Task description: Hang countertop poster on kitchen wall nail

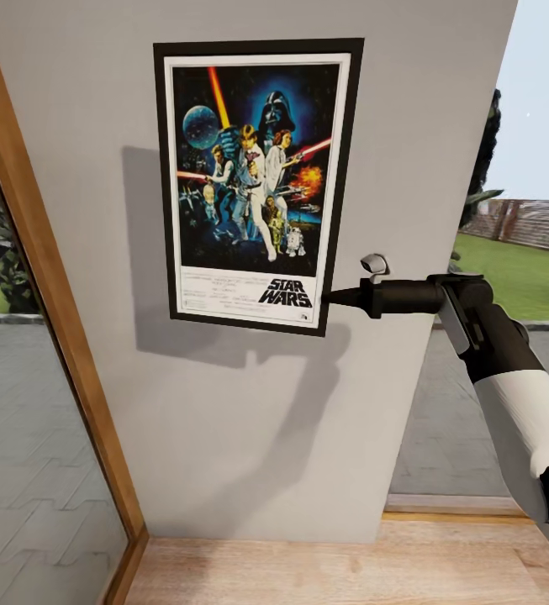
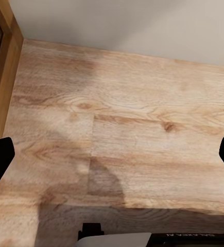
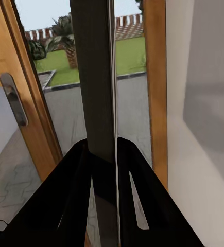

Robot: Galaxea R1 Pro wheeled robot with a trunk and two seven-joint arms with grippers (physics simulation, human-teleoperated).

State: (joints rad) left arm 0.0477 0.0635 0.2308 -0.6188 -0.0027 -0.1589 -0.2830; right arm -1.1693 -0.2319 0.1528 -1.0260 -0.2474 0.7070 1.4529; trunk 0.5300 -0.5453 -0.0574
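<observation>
While I am pinching it: my right gripper [image 1: 335,296] is holding the poster [image 1: 253,181] by its lower right frame edge, a little out in front of the off-white wall [image 1: 249,437], upright and only slightly tilted.
Right fingers: they are clamping together on the poster's thin edge; in the right wrist view the poster [image 3: 99,103] is running edge-on as a dark strip between my two black fingers [image 3: 142,206].
Left fingers: my left gripper [image 2: 112,154] is hanging open over the wooden floor [image 2: 132,103], its tips showing at both sides of that picture, holding nothing.
Nail: I am not seeing any; if one is there, I judge the poster is covering it.
Risk: the poster is not hooked. Letting go now may be dropping it to the floor.
Second risk: I am gripping only one corner, so any twist of my wrist may be swinging the frame askew.
Head view gives: the poster's face, its shadow and its place in front of the wall.
Right wrist view gives: the clamp itself, plus the wooden-framed glass door [image 3: 34,103] with its handle and the garden beyond.
</observation>
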